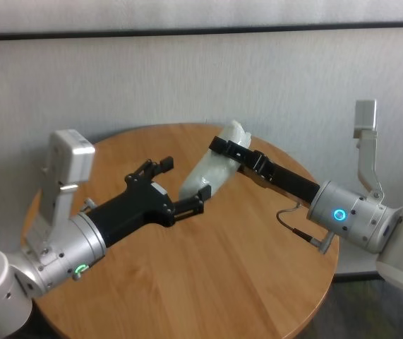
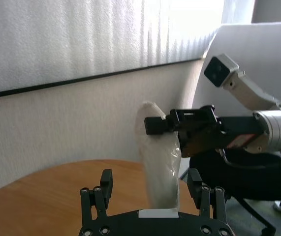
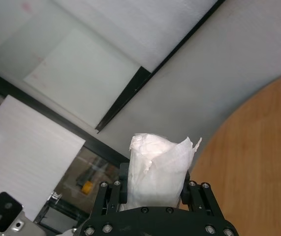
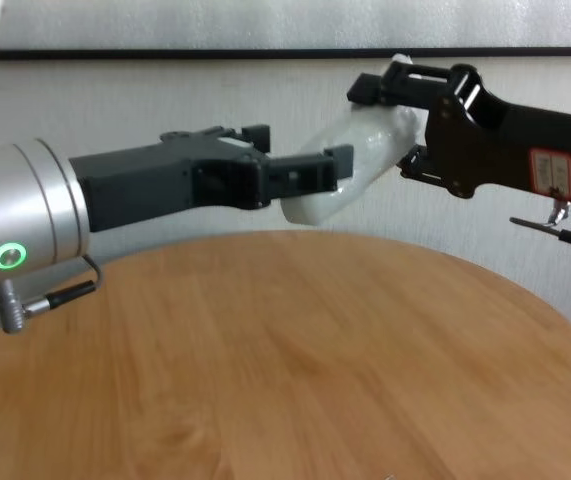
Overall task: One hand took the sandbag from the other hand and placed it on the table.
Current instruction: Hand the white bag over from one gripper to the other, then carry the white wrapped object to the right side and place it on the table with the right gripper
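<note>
The white crinkled sandbag (image 1: 212, 169) hangs tilted in the air above the round wooden table (image 1: 243, 275). My right gripper (image 1: 231, 150), the one with the red-bordered sticker (image 4: 550, 170), is shut on the bag's upper end (image 3: 160, 167). My left gripper (image 1: 183, 184), on the green-lit wrist (image 1: 80, 269), is open. Its fingers stand on either side of the bag's lower end (image 2: 162, 187) with gaps showing. In the chest view the bag (image 4: 355, 160) spans between the left gripper (image 4: 300, 152) and the right gripper (image 4: 390, 122), well above the table (image 4: 315, 360).
A pale wall rises just behind the table's far edge. A black office chair (image 2: 243, 172) stands beyond the table on the right side. The tabletop under both arms is bare wood (image 2: 42, 191).
</note>
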You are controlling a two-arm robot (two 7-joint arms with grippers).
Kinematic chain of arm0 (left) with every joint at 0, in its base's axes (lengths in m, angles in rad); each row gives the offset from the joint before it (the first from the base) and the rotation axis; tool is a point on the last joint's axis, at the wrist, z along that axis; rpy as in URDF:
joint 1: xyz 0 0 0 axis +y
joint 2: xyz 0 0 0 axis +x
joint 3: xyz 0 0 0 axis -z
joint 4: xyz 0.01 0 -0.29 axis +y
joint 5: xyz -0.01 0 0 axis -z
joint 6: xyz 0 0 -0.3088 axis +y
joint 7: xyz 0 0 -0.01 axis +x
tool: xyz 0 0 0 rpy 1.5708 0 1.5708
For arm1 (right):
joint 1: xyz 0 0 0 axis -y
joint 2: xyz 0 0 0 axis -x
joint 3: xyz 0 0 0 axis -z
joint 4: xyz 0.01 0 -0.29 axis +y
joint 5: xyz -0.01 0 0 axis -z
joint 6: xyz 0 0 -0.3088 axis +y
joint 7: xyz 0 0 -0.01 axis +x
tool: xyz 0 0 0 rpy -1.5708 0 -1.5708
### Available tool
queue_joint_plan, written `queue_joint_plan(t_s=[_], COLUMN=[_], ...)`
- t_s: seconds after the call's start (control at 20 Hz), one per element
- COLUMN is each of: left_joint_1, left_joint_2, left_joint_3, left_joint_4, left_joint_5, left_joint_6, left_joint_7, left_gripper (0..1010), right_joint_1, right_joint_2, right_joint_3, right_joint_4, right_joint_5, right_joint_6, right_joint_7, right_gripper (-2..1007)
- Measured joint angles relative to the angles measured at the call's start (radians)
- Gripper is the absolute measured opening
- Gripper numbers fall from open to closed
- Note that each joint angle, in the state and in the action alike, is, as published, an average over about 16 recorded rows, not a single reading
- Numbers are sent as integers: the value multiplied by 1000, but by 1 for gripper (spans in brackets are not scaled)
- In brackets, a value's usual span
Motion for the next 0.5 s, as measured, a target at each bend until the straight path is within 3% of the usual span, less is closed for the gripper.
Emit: queue_joint_plan(t_s=[0.35, 0.5], left_joint_1=[35, 51], left_joint_2=[-19, -27], left_joint_3=[-48, -65], left_joint_4=[-7, -14], left_joint_5=[-47, -53], left_joint_6=[-25, -29], left_joint_7=[37, 68], left_gripper=[1000, 1000], right_joint_1=[15, 20], right_joint_2=[8, 13], right_joint_3=[-12, -16], right_joint_4=[31, 43], right_joint_5=[-1, -1], right_joint_6=[-21, -30], right_joint_7=[-15, -22], right_gripper=[568, 568])
